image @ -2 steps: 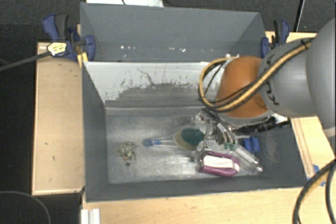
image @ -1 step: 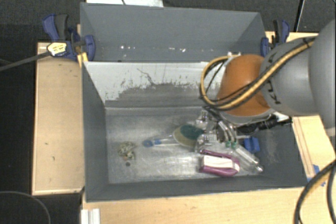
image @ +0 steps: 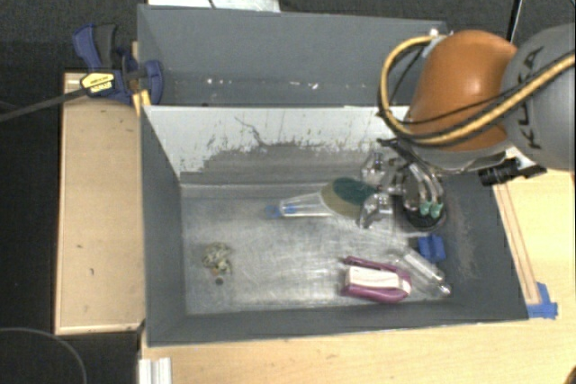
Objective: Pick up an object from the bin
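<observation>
Near the bin's right wall, about midway between the far and near edges, the gripper (image: 376, 208) sits low over the floor of the bin (image: 270, 153).

Task progress looks early. Every thing seems to lie on the bin floor and none is clearly lifted, so the pick is judged not yet done. Grasp, lift and carry-out are left.

The closest thing is a teal rounded thing (image: 346, 190) with a paler olive edge. It lies just beside the gripper, on the side toward the bin's left wall. Whether the two touch cannot be told.

Further toward the left wall, near the middle of the bin, lies a clear tube-like piece with a blue tip (image: 295, 209). Toward the near right corner are a purple and white piece (image: 373, 281), a small blue block (image: 430, 247) and a clear piece (image: 425, 272), all close together. A small grey-green lump (image: 216, 259) lies well apart, toward the near left corner.

Gripper state cannot be told, spread or closed: its metal parts overlap below the orange cover (image: 459, 90). Nothing is seen held. The teal thing is the likely candidate, judged from nearness only.
</observation>
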Motion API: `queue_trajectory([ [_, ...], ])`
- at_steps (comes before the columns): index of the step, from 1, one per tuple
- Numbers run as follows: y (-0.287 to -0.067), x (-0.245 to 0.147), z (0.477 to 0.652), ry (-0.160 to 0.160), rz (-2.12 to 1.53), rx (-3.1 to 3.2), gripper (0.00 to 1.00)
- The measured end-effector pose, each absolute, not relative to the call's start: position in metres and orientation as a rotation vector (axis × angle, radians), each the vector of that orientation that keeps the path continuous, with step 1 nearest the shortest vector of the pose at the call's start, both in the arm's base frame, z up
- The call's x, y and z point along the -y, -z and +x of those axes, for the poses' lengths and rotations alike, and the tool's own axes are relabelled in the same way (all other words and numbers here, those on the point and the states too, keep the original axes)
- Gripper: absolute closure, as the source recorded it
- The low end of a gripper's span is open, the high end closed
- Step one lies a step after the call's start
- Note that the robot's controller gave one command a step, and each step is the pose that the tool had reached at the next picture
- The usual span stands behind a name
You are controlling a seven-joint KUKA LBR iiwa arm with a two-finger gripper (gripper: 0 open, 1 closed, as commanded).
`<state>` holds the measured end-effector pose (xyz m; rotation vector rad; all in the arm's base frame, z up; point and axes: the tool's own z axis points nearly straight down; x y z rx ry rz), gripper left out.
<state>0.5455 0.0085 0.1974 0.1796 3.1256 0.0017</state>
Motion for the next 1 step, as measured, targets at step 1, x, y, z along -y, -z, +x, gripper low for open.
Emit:
queue_trajectory([
  [1, -0.3060, -0.0094, 0.5608, 0.000, -0.090, -3.129, 1.00],
])
